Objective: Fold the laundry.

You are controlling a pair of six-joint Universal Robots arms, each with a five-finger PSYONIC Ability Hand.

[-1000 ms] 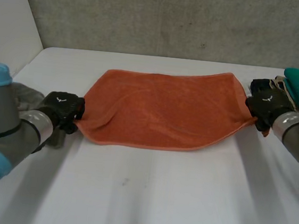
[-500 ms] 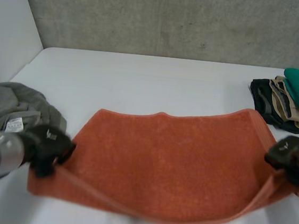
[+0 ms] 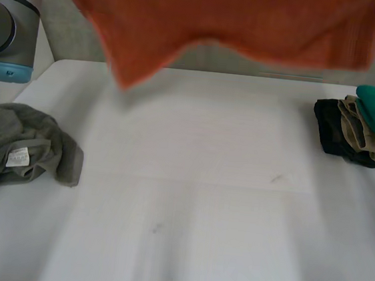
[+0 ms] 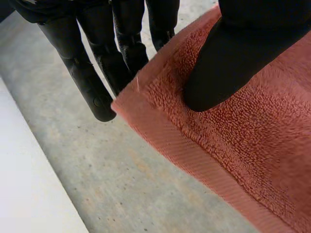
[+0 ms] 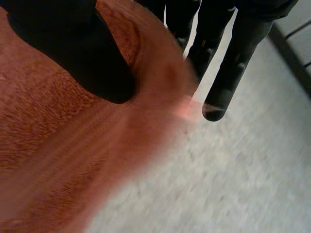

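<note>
- Orange terry towel [image 3: 240,18] stretched wide in the air above the white table [image 3: 197,235], at 12 o'clock in the head view.
- Long axis level, from 9 to 3 o'clock; one loose lower corner pointing down toward 6, on the 9 o'clock side.
- Left hand [image 4: 233,53] clamped on a towel corner, thumb on the nap, fingers [image 4: 92,87] straight behind the cloth.
- Right hand [image 5: 73,53] pinching the opposite end likewise, thumb on top, fingers [image 5: 228,68] past the edge.
- Crumpled grey garment [image 3: 25,150] on the table at 9 o'clock.
- Stack of folded clothes [image 3: 366,129], green on top, at 3 o'clock.
- Left arm [image 3: 11,28] at 10 o'clock.
</note>
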